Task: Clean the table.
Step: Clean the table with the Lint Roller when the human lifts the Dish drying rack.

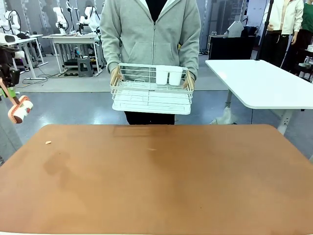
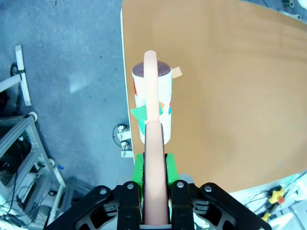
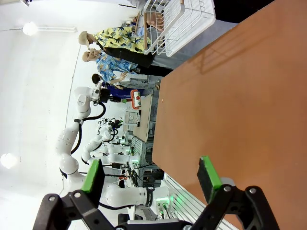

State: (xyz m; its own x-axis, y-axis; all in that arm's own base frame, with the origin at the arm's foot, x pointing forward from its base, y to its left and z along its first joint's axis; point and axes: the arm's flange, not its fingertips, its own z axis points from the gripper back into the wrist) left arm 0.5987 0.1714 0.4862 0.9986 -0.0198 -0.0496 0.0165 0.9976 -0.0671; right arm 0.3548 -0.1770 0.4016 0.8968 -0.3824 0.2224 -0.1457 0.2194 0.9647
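Note:
The reddish-brown table spans the front view, with a small tan crumb near its far left corner. My left gripper hangs off the table's left end, shut on the pink handle of a cleaning roller. In the left wrist view the roller, white with orange and green print, hangs over the table edge beyond my left gripper. A tan scrap lies just past the roller. My right gripper is open with nothing between its green pads, above the table.
A person in a grey hoodie stands at the far side, holding a white wire rack with two white cups above the far edge. The rack also appears in the right wrist view. A white-topped table stands at the back right.

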